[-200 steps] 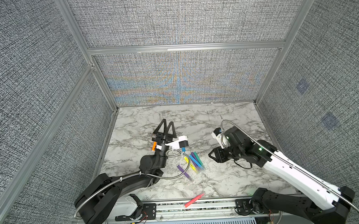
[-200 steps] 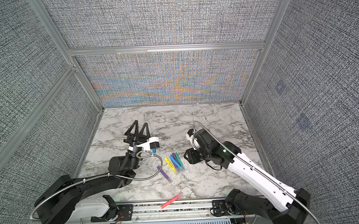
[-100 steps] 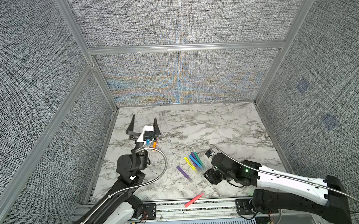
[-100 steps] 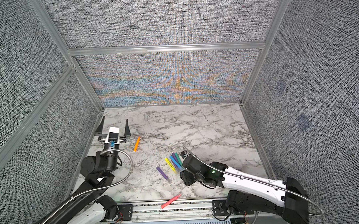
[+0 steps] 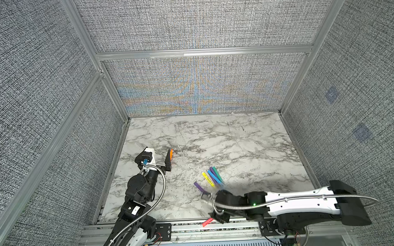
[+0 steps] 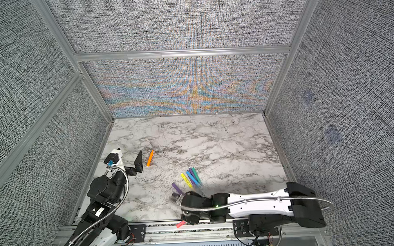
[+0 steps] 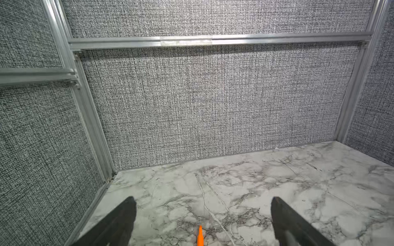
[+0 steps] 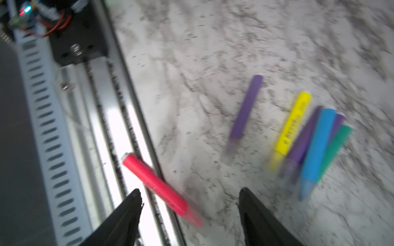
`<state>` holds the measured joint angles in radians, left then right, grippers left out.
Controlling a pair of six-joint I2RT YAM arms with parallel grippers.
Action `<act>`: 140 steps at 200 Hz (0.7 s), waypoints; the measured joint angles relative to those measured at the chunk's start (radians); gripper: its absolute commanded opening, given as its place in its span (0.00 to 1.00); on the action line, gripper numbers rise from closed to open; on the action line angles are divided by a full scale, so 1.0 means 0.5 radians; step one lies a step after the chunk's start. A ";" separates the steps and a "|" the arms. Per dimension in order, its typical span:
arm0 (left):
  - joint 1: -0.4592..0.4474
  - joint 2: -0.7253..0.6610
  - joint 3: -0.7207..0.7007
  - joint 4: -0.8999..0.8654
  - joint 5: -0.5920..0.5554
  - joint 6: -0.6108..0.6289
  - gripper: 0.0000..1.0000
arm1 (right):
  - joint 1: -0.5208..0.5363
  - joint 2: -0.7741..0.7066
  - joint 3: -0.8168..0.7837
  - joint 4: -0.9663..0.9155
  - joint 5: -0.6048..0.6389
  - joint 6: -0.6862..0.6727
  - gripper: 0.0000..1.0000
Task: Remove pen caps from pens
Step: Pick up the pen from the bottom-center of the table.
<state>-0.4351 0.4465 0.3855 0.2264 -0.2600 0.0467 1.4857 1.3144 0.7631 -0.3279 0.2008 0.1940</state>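
The marble counter [image 5: 238,149] fills the floor of the grey-walled booth. My left arm [image 5: 139,190] reaches along its left side, and my right arm [image 5: 297,201] lies low across the front edge.

My left pincer [image 7: 202,200] is spread wide with nothing in it and hangs over bare marble. The tip of the orange pen [image 7: 200,236] shows between its fingers, lying flat on the counter. In a top view that pen [image 6: 150,158] lies just beside the pincer's right finger.

My right pincer [image 8: 189,190] is also spread and grips nothing. It sits above the front rail [image 8: 119,132], where the pink-red pen [image 8: 157,185] lies slanted across the metal with one end pointing into the gap.

A lone purple pen [image 8: 247,106] lies near the middle front of the counter. Close by, yellow [image 8: 293,123], purple [image 8: 304,136], blue [image 8: 317,144] and teal [image 8: 334,147] pens lie fanned together, touching.

The pen caps look like pale clear ends on the lone purple [image 8: 231,147] and blue pens, but the blur keeps me from being sure.
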 measured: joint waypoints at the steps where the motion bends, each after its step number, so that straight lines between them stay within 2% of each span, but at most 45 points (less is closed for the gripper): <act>1: 0.000 0.000 0.000 0.000 0.001 -0.002 0.98 | 0.004 0.007 0.004 -0.004 -0.002 -0.006 0.66; 24: 0.002 -0.023 -0.007 -0.049 0.011 -0.020 0.98 | 0.056 0.271 0.125 -0.121 -0.064 -0.188 0.59; 44: 0.002 -0.069 -0.034 -0.053 0.011 -0.034 0.98 | 0.066 0.466 0.195 -0.227 -0.105 -0.316 0.48; 79: 0.002 -0.076 -0.039 -0.051 0.009 -0.039 0.98 | 0.066 0.605 0.214 -0.322 -0.139 -0.424 0.43; 115: 0.002 -0.067 -0.039 -0.050 0.010 -0.039 0.98 | 0.040 0.602 0.194 -0.326 -0.121 -0.467 0.19; 133: 0.002 -0.076 -0.039 -0.047 0.010 -0.039 0.98 | 0.033 0.604 0.195 -0.327 -0.140 -0.481 0.01; 140: 0.002 -0.082 -0.039 -0.047 0.010 -0.039 0.98 | 0.029 0.607 0.201 -0.324 -0.127 -0.483 0.00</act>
<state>-0.4343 0.4053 0.3660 0.2031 -0.2550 0.0273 1.5002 1.6180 0.8635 -0.4900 0.1375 -0.0475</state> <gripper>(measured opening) 0.980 0.077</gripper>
